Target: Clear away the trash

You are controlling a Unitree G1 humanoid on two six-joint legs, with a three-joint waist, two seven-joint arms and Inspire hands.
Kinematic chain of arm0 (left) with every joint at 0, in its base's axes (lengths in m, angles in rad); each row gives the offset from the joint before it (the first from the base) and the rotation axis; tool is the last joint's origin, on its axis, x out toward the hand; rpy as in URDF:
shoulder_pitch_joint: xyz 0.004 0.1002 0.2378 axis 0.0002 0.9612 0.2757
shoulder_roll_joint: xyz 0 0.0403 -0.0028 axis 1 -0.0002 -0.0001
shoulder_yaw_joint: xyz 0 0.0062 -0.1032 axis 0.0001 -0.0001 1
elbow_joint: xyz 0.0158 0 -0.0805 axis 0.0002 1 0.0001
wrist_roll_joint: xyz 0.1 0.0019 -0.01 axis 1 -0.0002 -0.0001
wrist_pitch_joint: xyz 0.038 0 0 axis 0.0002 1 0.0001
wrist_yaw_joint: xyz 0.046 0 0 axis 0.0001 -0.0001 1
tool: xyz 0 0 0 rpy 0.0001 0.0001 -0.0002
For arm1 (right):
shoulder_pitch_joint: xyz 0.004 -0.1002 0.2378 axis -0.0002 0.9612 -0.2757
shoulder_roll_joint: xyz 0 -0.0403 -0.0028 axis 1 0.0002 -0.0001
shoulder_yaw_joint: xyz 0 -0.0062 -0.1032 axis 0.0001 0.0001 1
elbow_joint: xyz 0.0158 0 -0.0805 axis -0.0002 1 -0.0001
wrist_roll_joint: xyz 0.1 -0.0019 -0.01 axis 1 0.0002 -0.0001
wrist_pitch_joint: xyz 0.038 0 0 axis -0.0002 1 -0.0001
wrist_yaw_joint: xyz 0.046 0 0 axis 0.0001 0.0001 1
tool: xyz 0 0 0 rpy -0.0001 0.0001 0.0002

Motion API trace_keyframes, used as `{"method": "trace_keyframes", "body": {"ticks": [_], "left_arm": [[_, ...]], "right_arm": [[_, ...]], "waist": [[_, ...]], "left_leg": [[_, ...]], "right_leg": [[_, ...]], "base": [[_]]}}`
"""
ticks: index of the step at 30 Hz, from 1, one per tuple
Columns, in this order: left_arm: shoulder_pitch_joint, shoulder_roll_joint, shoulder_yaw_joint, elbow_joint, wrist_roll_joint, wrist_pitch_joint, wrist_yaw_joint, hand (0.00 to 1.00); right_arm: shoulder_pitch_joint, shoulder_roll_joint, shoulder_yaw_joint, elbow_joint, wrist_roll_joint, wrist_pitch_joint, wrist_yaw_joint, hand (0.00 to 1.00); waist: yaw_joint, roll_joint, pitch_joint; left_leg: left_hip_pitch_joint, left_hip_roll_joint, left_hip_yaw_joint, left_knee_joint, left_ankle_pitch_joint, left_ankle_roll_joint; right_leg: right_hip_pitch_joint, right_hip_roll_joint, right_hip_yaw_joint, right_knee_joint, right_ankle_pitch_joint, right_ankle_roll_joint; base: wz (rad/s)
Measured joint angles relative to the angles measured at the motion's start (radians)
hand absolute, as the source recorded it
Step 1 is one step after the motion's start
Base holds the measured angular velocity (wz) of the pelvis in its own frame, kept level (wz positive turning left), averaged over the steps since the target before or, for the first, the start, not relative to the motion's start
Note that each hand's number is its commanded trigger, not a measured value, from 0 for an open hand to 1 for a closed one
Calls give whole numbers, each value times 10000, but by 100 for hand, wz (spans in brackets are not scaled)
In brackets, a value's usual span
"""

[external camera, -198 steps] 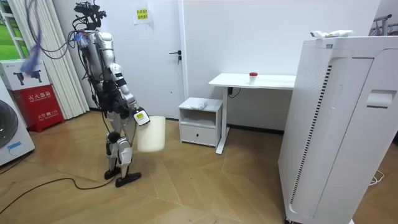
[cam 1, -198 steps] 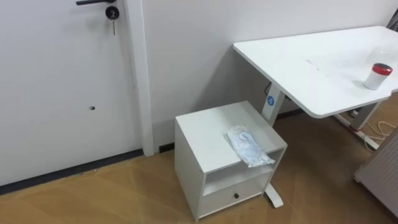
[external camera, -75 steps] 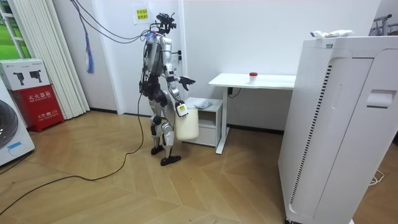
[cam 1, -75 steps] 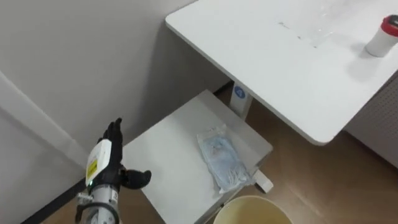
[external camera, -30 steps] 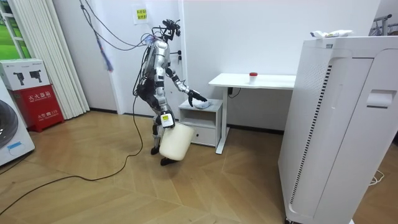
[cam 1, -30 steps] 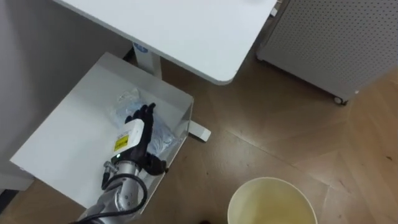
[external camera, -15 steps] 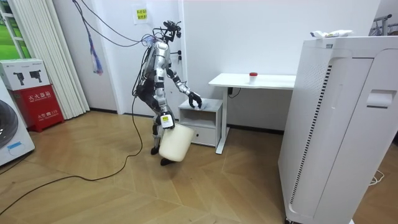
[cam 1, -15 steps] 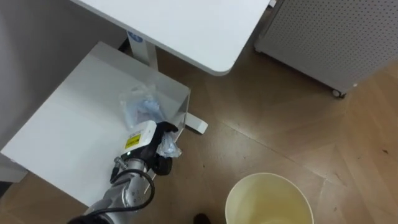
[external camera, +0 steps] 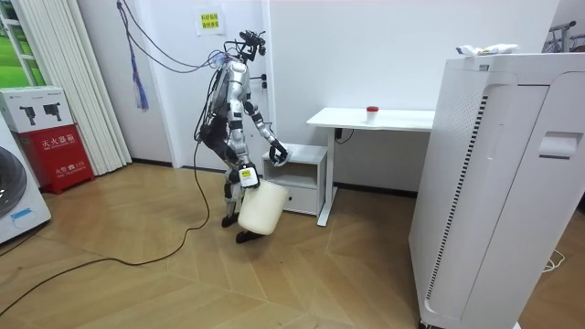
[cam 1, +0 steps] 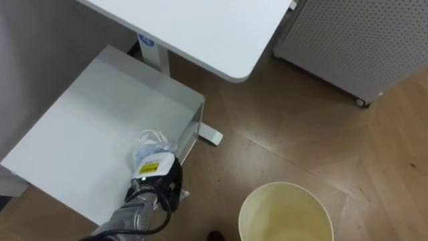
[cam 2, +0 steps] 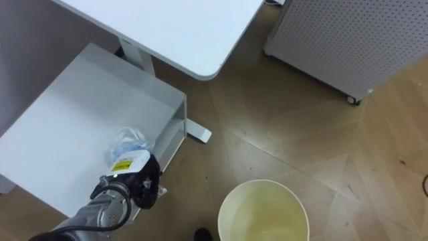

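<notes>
Garbage, one crumpled clear plastic bag (cam 1: 150, 144), is bunched in the left robot hand (cam 1: 158, 179), whose fingers curl tight round it. Its long axis runs near to far, free end pointing far, over the near right edge of one low white cabinet (cam 1: 80, 127). One cream bin (cam 1: 286, 213) gapes near right. Right eye view: one white counter (cam 2: 180, 27) lies far. Room view: the robot stands beside the cabinet, bin at its right robot hand (external camera: 245, 175), grip too small to tell.
</notes>
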Motion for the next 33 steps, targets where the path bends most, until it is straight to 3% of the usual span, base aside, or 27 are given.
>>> {"method": "trace_keyframes", "body": {"ticks": [7, 13, 17, 21, 27, 33], "left_arm": [[19, 1, 0, -6, -32, -150, 66, 100], [127, 18, 15, -51, -1326, -631, 204, 100], [283, -246, 123, -708, -3126, -845, 64, 100], [520, -669, 212, -1577, -4413, -997, -439, 100], [1332, -1515, -446, -1875, -5027, -1147, -1171, 100], [1737, -1709, -779, -1873, -4824, -1145, -1991, 100]], "right_arm": [[-226, 189, 74, -380, 14, -56, -107, 100], [-359, 421, 483, -849, 5, -490, -308, 100], [-406, 642, 655, -920, -164, -786, -286, 100], [-445, 886, 930, -960, -379, -888, -262, 100], [-474, 1395, 1286, -825, -611, -1027, -189, 100], [-507, 1595, 1291, -799, -1165, -910, 126, 100]], "waist": [[328, 0, 0], [612, 4, 3], [985, -1, 1], [1192, -40, -18], [1261, -129, -71], [1285, -176, -99]], "left_leg": [[-2, 3, -34, 10, 4, -5], [33, 8, -137, 29, 9, 0], [237, -37, -158, -139, 33, 26], [407, -344, -267, -625, 272, 82], [664, -565, -413, -1091, 380, 138], [612, -575, -411, -1081, 379, 139]], "right_leg": [[9, 4, -19, 16, 19, -8], [140, -13, -102, -58, 27, -18], [379, -83, -188, -199, 36, 10], [598, -292, -365, -490, 74, 86], [937, -480, -545, -809, 92, 198], [939, -497, -577, -840, 109, 226]], "base": [[0], [3], [6], [20], [13], [0]]}}
